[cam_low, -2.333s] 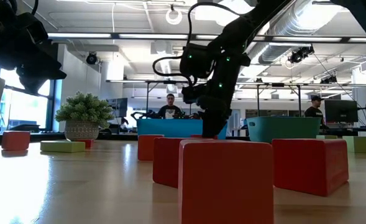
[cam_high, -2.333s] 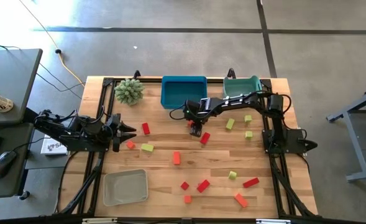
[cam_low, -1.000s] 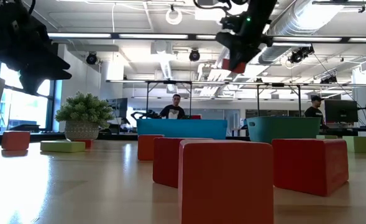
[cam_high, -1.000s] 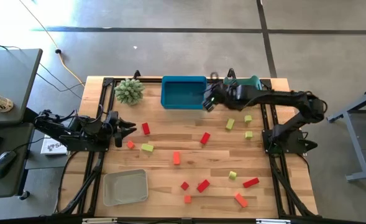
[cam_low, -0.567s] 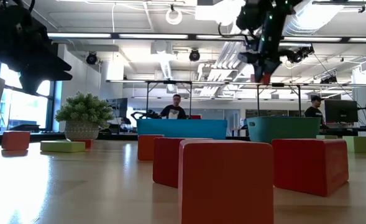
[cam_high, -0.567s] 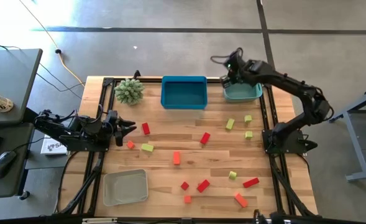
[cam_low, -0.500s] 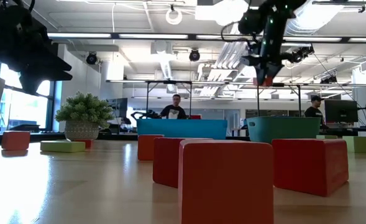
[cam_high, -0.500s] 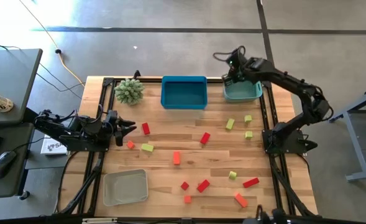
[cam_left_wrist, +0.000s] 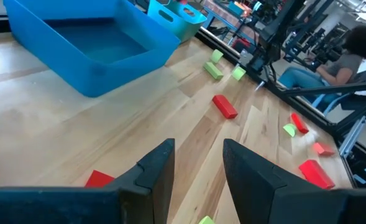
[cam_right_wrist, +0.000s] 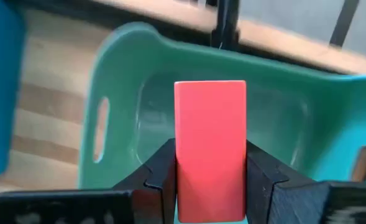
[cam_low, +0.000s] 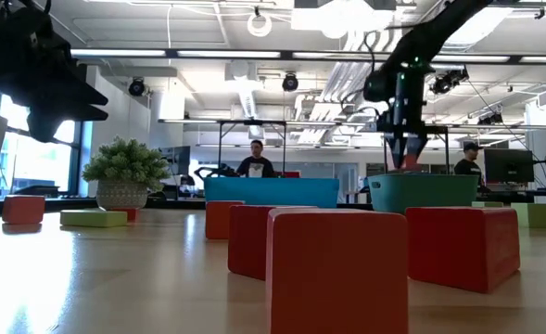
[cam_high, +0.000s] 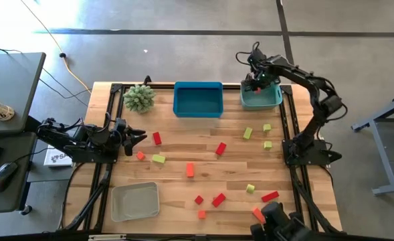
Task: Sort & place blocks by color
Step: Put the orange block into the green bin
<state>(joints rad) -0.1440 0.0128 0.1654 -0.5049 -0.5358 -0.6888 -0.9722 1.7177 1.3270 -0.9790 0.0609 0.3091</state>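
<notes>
Above the teal bin at the wooden table's far edge, the right gripper pinches a red block. Other blocks lie scattered across the boards. The left gripper waits at the left side, fingers apart, empty. Two people in the room behind are hard to make out.

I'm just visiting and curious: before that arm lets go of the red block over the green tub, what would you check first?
1. Right gripper shut on the red rectangular block: ok.
2. Block above the teal plastic bin, not beside it: ok.
3. Bin floor free beneath the block: ok, as far as it shows.
4. Left gripper far away, high over the wooden table: ok.
5. Height above the bin's floor: cannot tell.
</notes>
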